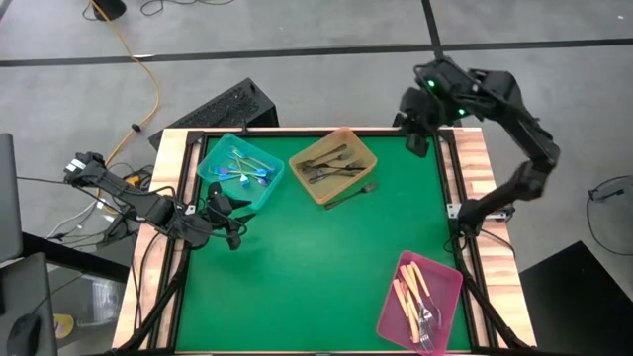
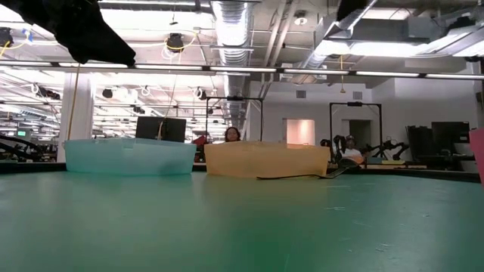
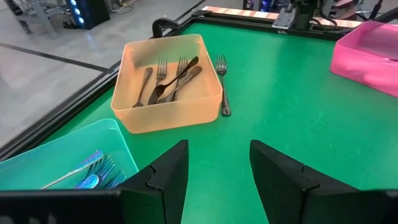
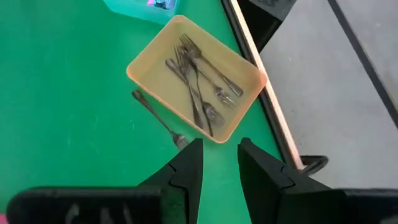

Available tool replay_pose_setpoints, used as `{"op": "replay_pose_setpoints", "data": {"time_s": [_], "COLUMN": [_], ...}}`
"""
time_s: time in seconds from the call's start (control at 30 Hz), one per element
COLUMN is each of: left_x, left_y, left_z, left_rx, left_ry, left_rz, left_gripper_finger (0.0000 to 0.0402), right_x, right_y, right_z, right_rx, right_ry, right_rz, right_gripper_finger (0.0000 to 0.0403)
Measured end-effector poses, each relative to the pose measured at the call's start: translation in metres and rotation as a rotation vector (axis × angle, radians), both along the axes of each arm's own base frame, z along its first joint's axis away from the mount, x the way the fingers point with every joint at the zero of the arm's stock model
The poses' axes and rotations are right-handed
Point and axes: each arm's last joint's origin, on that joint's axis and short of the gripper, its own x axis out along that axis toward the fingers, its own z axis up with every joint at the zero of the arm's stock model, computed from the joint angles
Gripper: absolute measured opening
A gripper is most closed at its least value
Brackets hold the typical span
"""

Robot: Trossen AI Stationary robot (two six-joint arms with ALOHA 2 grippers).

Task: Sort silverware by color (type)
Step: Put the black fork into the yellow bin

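Three plastic trays are standing on the green table [image 1: 316, 257]; the teal tray [image 1: 240, 170] is sitting near the far left corner and is holding the iridescent blue forks [image 1: 243, 170], lying together in a loose bunch; the amber tray [image 1: 332, 165] is standing just beside it, toward the middle of the far edge, and is holding several dark grey forks [image 1: 329, 166], crossing each other; one more dark grey fork [image 1: 352, 193] is lying outside on the mat, just beside the amber tray's near wall, not in any tray; the pink tray [image 1: 419, 302] is resting well apart from the others, at the near right corner, and is holding the cream-handled utensils [image 1: 411, 297], lying side by side along its length.

I am not seeing any readable writing or brand on the trays or on the silverware.

The left gripper [image 1: 229, 215] is hovering over the mat just in front of the teal tray; its fingers [image 3: 169, 174] are standing spread, with nothing between them; the right gripper [image 1: 419, 124] is moving above the far right corner of the table, and its fingers [image 4: 189, 169] are standing a little apart, also pinching nothing.
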Motion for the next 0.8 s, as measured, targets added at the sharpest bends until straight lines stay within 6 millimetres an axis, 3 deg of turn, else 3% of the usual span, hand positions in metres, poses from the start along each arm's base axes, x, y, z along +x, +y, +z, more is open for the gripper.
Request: {"op": "replay_pose_setpoints", "data": {"time_s": [0.27,0.53,0.8], "left_x": [0.0,0.004,0.004], "left_y": [0.0,-0.003,-0.004], "left_z": [0.001,0.004,0.005], "left_rx": [-0.003,-0.012,-0.009], "left_ry": [-0.007,-0.024,-0.026], "left_rz": [0.001,-0.073,-0.087], "left_gripper_finger": [0.0156,0.0156,0.0156], "right_x": [-0.034,-0.043,-0.036], "right_y": [0.02,0.025,0.025], "right_z": [-0.046,-0.133,-0.222], "right_rx": [0.003,-0.066,0.017], "right_ry": [-0.069,-0.233,-0.341], "right_rz": [-0.048,-0.063,-0.066], "right_gripper_finger": [0.0123,0.0123,0.0123]}}
